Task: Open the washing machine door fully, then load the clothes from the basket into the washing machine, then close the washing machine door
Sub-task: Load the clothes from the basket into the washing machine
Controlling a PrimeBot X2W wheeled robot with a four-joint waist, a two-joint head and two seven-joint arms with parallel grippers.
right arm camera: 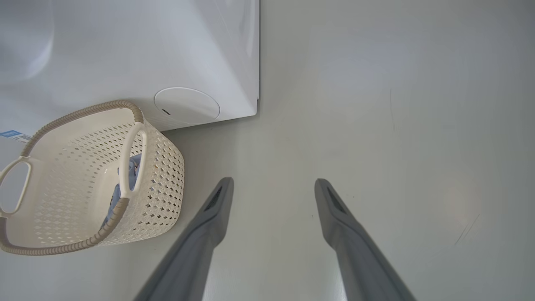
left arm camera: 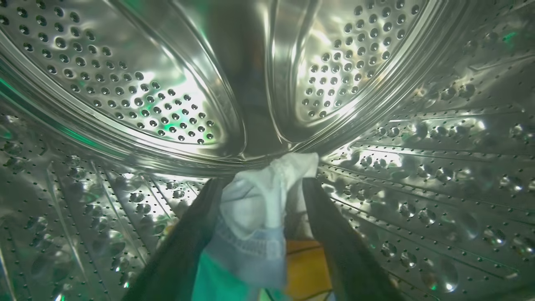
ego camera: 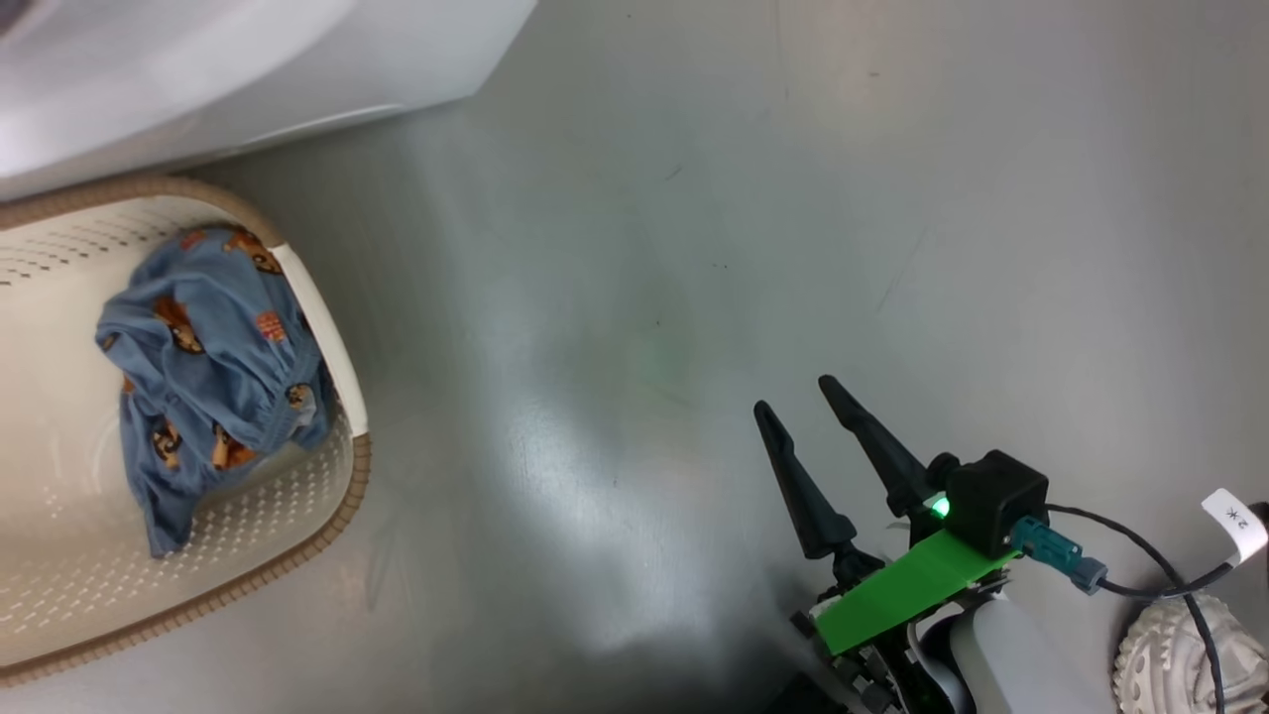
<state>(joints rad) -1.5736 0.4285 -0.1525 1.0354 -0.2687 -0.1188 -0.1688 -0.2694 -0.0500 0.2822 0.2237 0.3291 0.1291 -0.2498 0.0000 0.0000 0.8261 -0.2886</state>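
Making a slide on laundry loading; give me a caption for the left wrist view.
Left claw open around a cream-white garment inside the perforated steel drum.

Laundry day, partly out of sight: in the head view the basket [ego camera: 363,466] runs off the left edge and the washing machine [ego camera: 198,89] is a blurred white corner, far left. From the right wrist, the basket's perforated wall hides most of the clothes [right arm camera: 134,166], and the blue label [right arm camera: 12,134] is cut short. Inside the drum [left arm camera: 125,83], a cream-white piece [left arm camera: 255,205] masks the left gripper [left arm camera: 265,180] fingertips; they are open and do not pinch it.
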